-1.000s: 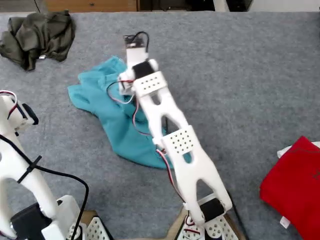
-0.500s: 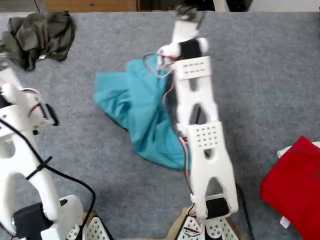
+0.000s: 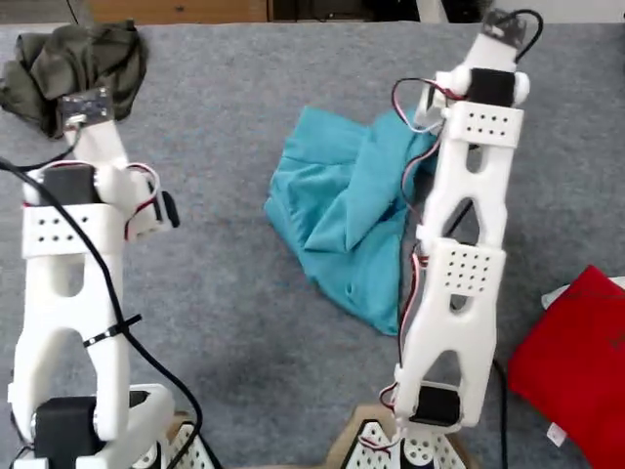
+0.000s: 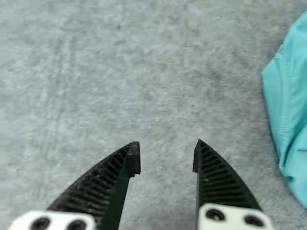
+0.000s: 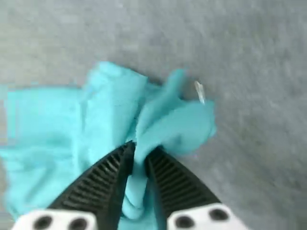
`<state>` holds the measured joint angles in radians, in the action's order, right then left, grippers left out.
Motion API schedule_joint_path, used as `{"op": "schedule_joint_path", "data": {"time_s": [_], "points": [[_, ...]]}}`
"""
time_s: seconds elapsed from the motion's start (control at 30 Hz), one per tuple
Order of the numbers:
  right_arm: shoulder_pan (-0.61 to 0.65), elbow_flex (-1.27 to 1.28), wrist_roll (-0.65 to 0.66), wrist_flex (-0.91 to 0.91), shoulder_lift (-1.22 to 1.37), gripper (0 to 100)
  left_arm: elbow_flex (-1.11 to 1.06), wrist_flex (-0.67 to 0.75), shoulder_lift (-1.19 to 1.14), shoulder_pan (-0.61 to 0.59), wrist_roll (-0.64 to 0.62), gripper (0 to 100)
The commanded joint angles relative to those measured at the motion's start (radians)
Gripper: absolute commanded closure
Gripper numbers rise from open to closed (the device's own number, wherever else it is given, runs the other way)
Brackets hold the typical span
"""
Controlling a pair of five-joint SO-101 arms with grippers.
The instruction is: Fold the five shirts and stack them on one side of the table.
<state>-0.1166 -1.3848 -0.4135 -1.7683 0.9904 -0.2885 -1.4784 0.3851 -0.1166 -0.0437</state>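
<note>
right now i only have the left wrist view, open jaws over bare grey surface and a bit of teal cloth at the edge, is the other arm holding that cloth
Observer: Yes. The right gripper is shut on a bunched fold of the teal shirt.
Operator: is it lifted or down on the table
Observer: Most of it lies spread and rumpled on the table, left of the right arm; only the pinched part is gathered up.
Operator: where are the other shirts
Observer: An olive shirt lies crumpled at the far left corner.
Operator: any more
Observer: A red shirt lies flat at the right edge and looks folded.
</note>
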Motion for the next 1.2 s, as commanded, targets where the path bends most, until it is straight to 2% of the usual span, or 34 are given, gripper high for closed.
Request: {"op": "schedule_joint_path", "data": {"time_s": [0.0,0.23,0.43,0.53,0.9,1.17], "points": [[-0.05,0.03,0.018,-0.015,-0.122,99.2,-0.008,0.04,0.004,0.046,-0.031,80],[-0.024,0.036,0.052,-0.015,-0.186,99.2,-0.012,0.04,-0.008,0.066,-0.035,80],[-0.145,0.036,0.055,-0.014,-0.157,99.1,-0.003,0.057,-0.157,0.068,-0.044,80],[-0.194,0.036,0.055,-0.014,-0.12,99.1,0.023,0.092,-0.26,0.092,-0.106,80],[-0.199,0.028,0.057,0.106,0.145,99.1,0.436,0.103,-0.661,0.408,-0.308,80],[-0.226,-0.088,0.057,0.18,0.209,99.0,0.706,0.107,-0.885,0.519,-0.362,80]]}}
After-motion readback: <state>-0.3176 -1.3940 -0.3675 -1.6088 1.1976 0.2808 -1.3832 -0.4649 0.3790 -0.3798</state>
